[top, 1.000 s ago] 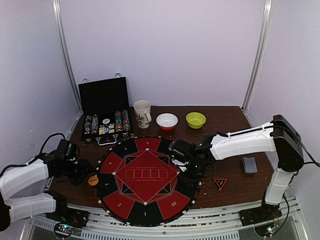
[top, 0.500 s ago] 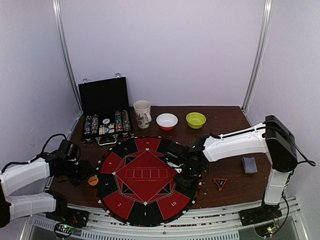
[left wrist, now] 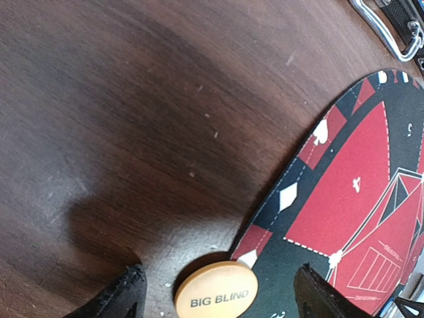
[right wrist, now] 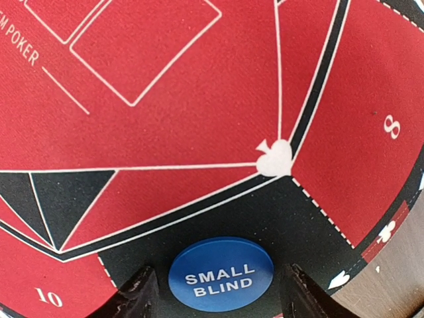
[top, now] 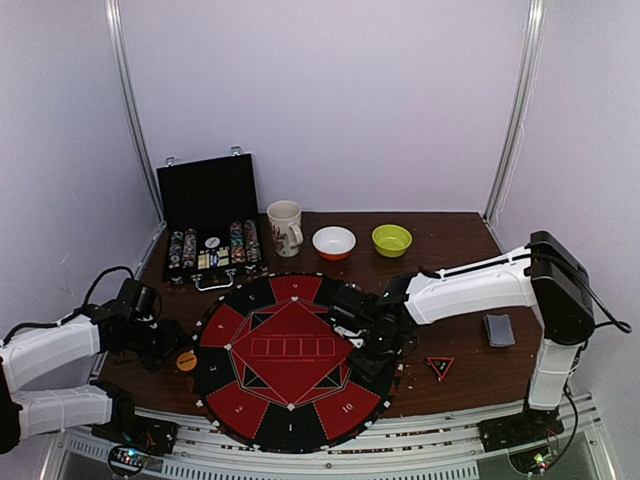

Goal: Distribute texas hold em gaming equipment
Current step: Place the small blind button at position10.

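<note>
I saw dark scuffed wood table (top: 455,232), pale lilac walls (top: 330,100) behind; left gripper (left wrist: 220,283) jaws spread, straddling orange disc (left wrist: 216,295) at left rim of round mat (top: 290,392); right gripper (right wrist: 215,283) jaws spread around blue disc (right wrist: 220,273) on mat's black band, no contact I could see.

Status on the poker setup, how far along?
Done: blue disc lies on the mat, open right claw around it. In hand: orange disc at the mat's left edge, inside the open left claw. Left: chips in the case, card deck and triangle marker on the table, off the mat.
</note>
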You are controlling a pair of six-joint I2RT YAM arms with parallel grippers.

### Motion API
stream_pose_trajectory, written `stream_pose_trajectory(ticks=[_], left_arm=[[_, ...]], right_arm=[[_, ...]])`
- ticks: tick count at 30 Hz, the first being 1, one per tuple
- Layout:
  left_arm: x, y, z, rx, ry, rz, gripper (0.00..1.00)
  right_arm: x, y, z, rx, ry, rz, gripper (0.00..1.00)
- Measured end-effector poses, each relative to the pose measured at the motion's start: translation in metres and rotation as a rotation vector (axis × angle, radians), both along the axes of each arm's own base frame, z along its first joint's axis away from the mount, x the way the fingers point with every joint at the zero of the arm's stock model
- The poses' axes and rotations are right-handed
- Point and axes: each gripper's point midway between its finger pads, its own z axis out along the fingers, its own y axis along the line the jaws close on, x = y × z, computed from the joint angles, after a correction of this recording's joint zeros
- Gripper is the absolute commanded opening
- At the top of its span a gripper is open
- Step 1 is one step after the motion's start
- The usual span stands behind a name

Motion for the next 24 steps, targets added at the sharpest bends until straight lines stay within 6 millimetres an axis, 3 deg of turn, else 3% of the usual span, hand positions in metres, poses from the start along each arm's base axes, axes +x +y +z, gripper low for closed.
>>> stream_pose_trajectory(ticks=[5,16,24], left_arm=[[0.0026,-0.0006,0.0022,-0.001,-0.013,-0.003,0.8],[0.0042,-0.0003,0.0054,-0.002,-0.029,-0.001,0.79],[0.006,0.0003,0.007,0.004,-0.035,-0.002,0.79]], right_arm=[[0.0029,-0.0016,-0.0005,0.008,0.015,-0.004,0.67],[0.0011,-0.0016,-0.005,0.08,0.095,-0.013,0.46],[-0.0036,-0.0087,-0.0048,0.112,0.079,-0.024,0.41]])
